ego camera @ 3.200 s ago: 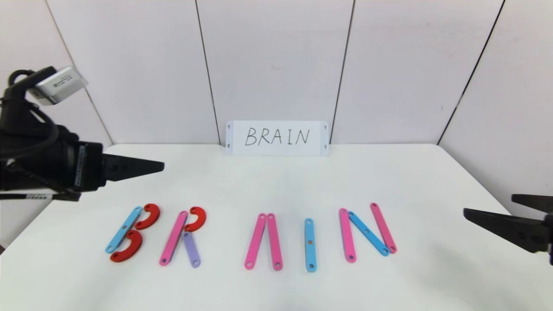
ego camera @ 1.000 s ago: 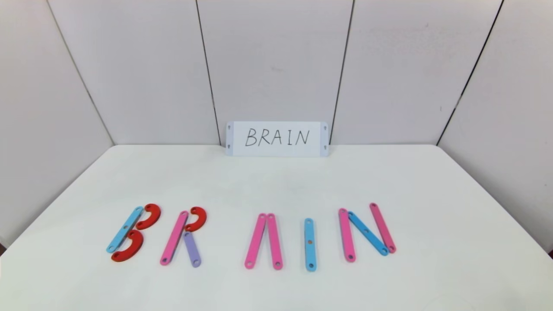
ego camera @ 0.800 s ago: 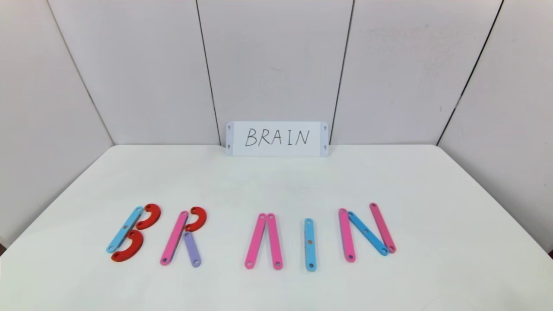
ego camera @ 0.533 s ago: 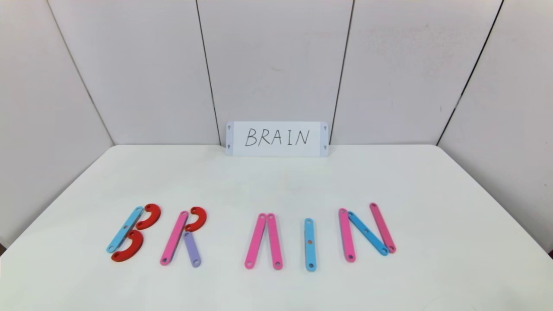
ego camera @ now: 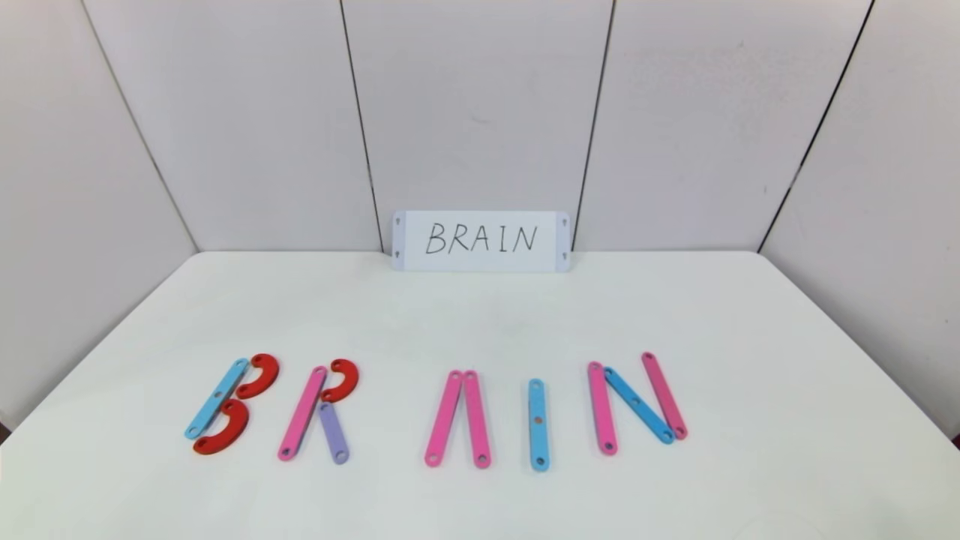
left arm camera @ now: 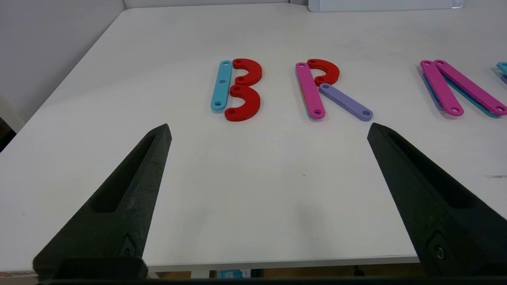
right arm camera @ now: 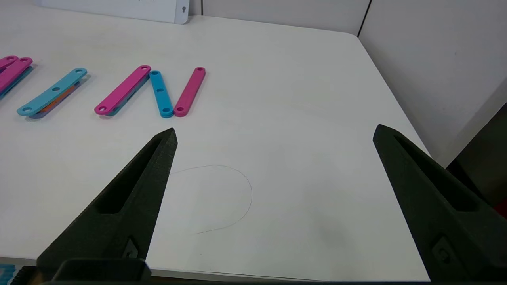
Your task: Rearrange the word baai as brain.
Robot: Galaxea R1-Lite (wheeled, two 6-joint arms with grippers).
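Five letters of flat holed plastic lie in a row on the white table point(ego camera: 480, 315) and read brain; no word baai shows. The B point(ego camera: 216, 398) is a blue strip with two red curves. The R point(ego camera: 301, 413) has a pink strip, a red curve and a purple leg. Two pink strips leaning together make the A point(ego camera: 460, 418). One blue strip is the I point(ego camera: 538, 424). The N point(ego camera: 639, 405) is pink, blue, pink. My left gripper point(left arm camera: 269, 126) hangs open and empty over the front edge, short of the B point(left arm camera: 237, 89). My right gripper point(right arm camera: 274, 129) is open and empty near the front right corner.
A white card point(ego camera: 481, 240) with handwritten BRAIN leans on the back wall. Wall panels close the table at the back and both sides. A thin curved line point(right arm camera: 245, 186) lies on the table in front of the right gripper. Neither arm shows in the head view.
Earlier both grippers showed at the sides of the head view; they have since withdrawn out of it. Over the last second nothing on the table has moved.
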